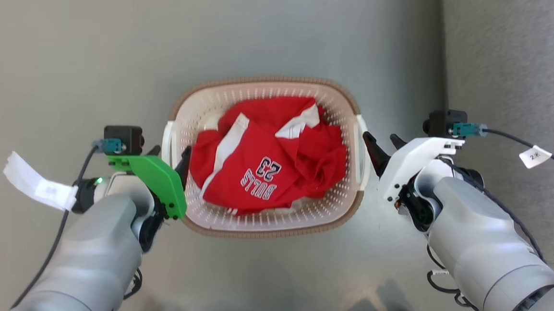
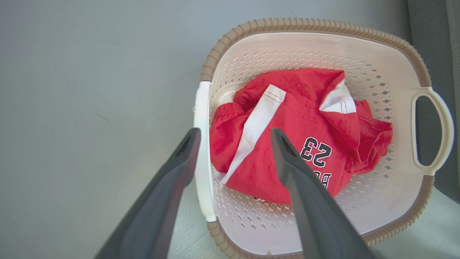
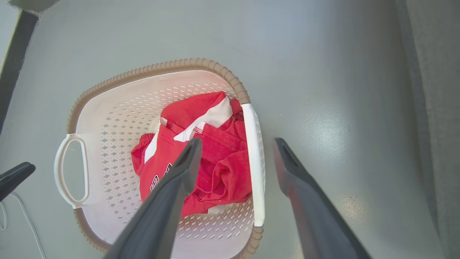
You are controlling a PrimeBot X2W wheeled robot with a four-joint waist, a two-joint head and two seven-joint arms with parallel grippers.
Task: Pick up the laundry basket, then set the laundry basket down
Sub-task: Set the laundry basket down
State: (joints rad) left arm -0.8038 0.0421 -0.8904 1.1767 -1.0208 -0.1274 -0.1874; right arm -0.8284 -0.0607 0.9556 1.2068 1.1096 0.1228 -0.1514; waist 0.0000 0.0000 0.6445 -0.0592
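The laundry basket [image 1: 272, 79] sits flat on the grey floor [image 1: 96, 43], right in front of the robot and between its two arms. Inside it lies a crumpled red shirt [image 1: 267, 164] with white stripes and the number 23. The shirt is loose, so the basket should stay level when it goes up, or the shirt could slide to one side.

The basket has a white handle on each short end. The left gripper [image 2: 235, 132] is at the left handle [image 2: 203, 144]. Its jaws are wide open, with one finger outside the basket and one over the shirt, so the handle is in the gap. The right gripper [image 3: 238, 141] is at the right handle [image 3: 253, 162] in the same way, jaws wide, one finger on each side. Neither one is squeezing anything.

I think the arms are set like this so both can pinch at once and share the load. One gripper alone would tip the basket. The basket looks to be on the floor, so I think the lift is not yet done. To the robot's right is a grey fuzzy surface [image 1: 513, 69], near the basket but apart from it.
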